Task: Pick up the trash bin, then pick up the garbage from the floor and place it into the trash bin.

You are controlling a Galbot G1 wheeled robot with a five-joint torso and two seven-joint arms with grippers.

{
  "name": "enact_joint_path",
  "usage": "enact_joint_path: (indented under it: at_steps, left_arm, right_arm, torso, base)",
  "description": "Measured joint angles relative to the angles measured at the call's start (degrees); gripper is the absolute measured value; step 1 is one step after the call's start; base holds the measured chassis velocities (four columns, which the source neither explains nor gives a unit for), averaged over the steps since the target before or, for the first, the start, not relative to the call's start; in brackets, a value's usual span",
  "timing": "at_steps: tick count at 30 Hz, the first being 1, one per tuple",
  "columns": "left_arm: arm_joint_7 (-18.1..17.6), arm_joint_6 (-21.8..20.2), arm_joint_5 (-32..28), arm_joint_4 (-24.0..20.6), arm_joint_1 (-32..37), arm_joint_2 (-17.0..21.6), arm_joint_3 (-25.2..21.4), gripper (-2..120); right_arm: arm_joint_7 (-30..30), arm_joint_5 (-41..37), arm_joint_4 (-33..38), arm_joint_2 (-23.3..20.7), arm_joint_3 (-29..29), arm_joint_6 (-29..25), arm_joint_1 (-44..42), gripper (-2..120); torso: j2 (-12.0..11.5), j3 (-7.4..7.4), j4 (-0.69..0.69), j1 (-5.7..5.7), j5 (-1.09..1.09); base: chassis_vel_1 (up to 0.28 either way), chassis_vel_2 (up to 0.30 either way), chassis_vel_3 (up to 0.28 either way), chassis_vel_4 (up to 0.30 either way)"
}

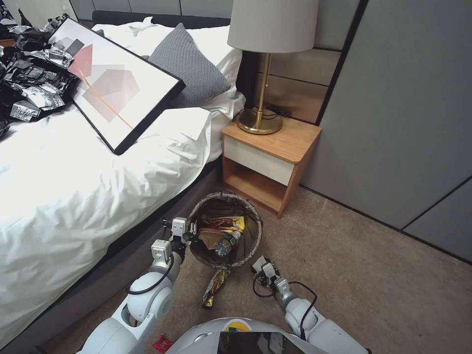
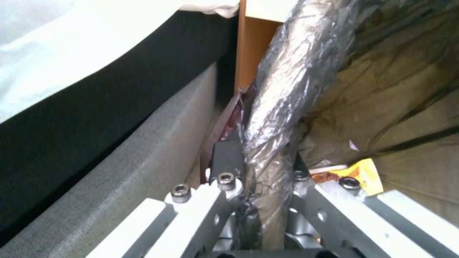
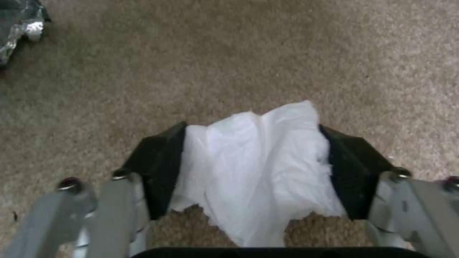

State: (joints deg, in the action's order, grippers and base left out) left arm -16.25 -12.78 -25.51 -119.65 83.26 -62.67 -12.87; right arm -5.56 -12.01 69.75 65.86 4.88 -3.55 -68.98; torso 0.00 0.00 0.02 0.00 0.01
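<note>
the white tissue (image 3: 258, 161) sits between the pads of the right gripper (image 3: 253, 168), which is still closing on it from both sides, low over the floor (image 3: 239, 53). the hold could be shallow: the paper is soft and bunched, with loose torn edges hanging, so a quick lift could let it slip or tear and leave a scrap on the carpet. in the head view the right gripper (image 1: 265, 271) is at about 5 o'clock of the trash bin (image 1: 225, 229), just beside its rim, so a careless swing could knock the bin.

the left gripper (image 1: 183, 231) is at 9 o'clock of the bin, pinching the bag-lined rim (image 2: 268, 143) with one finger inside and one outside. the bin is tight between the bed frame (image 2: 143, 150) and the nightstand (image 1: 268, 160), and a one-sided rim grip could let it tilt and spill the bottle (image 1: 227, 243) and wrappers inside; the slick liner could also slide in the pinch.

a yellow snack wrapper (image 1: 215, 287) lies on the floor at 6 o'clock of the bin, and a red packet (image 1: 162, 343) is near the robot's base, both not yet collected.

the left arm reaches forward with its elbow bent beside the bed; the right arm is stretched low, wrist angled down at the carpet.
</note>
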Motion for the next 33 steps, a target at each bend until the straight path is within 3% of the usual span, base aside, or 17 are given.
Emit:
enact_joint_path:
  at_steps: [4, 5, 7, 12, 18, 27, 33]
  left_arm:
    - [0.0, 0.0, 0.0, 0.2, -0.1, 0.0, 0.1, 4]
    - [0.0, 0.0, 0.0, 0.2, -0.3, 0.0, 0.2, 4]
    - [0.0, 0.0, 0.0, 0.2, -0.3, 0.0, 0.3, 4]
    - [-0.1, 0.0, -0.2, 0.4, -0.7, 0.0, 0.6, 4]
    - [-0.2, 0.0, -0.2, 0.4, -0.8, 0.1, 1.0, 4]
    - [-0.3, 0.0, -0.3, 0.3, -0.8, 0.1, 1.0, 4]
    - [-0.3, 0.0, -0.3, 0.3, -0.7, 0.2, 0.9, 4]
  right_arm:
    - [-0.2, -0.1, 0.8, -0.2, -0.1, 0.1, -0.4, 51]
    - [-0.4, -0.2, 1.2, -0.5, -0.3, 0.2, -0.7, 43]
    - [-0.4, -0.2, 1.4, -0.5, -0.3, 0.2, -0.8, 42]
    - [-0.9, -0.4, 3.1, -1.4, -0.7, 0.5, -1.9, 19]
    - [-1.1, -0.5, 3.8, -1.7, -0.9, 0.6, -2.3, 0]
    - [-1.5, -0.5, 4.8, -1.9, -1.5, 0.4, -2.6, 0]
    - [-3.0, -2.1, 11.3, -4.5, -6.2, 0.8, -4.5, 0]
  torso:
    - [0.0, 0.00, -0.02, 0.00, 0.00]
    - [0.0, 0.00, -0.02, 0.00, -0.01]
    - [0.0, 0.00, -0.03, 0.00, -0.01]
    - [0.0, 0.01, -0.04, 0.00, 0.00]
    - [0.0, 0.01, -0.05, 0.00, -0.01]
    - [0.0, 0.01, -0.03, 0.00, -0.01]
    - [0.0, 0.00, -0.02, 0.00, 0.01]
  base:
    - [0.000, 0.000, 0.000, 0.000]
    - [0.000, 0.000, 0.000, 0.000]
    - [0.000, 0.000, 0.000, 0.000]
    - [0.000, 0.000, 0.000, 0.000]
    - [0.000, 0.000, 0.000, 0.000]
    - [0.000, 0.000, 0.000, 0.000]
    - [0.000, 0.000, 0.000, 0.000]
